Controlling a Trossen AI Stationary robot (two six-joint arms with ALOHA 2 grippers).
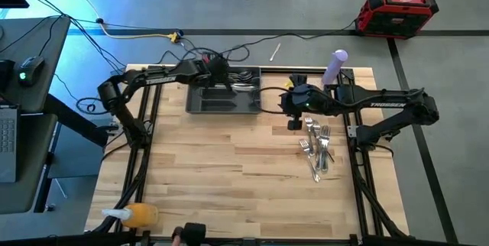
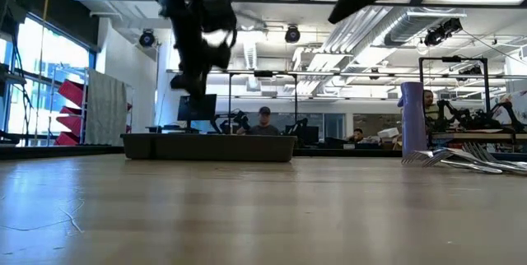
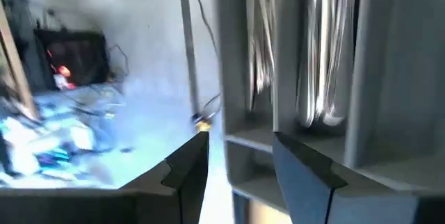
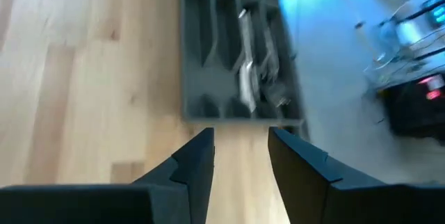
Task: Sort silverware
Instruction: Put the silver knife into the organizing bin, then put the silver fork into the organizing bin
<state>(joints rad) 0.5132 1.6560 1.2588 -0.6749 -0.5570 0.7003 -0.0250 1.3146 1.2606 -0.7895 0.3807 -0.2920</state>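
Steel silverware (image 1: 317, 148) lies heaped on the table (image 1: 229, 169) near the right gripper (image 4: 240, 156), jaws parted, empty. Left gripper (image 3: 240, 165), parted and empty, hangs over the tray (image 1: 200, 105). Risk: tangled pieces lift together.

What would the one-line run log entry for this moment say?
left hand: open, empty, over tray | right hand: open, empty, between tray and silverware pile | some pieces already in tray
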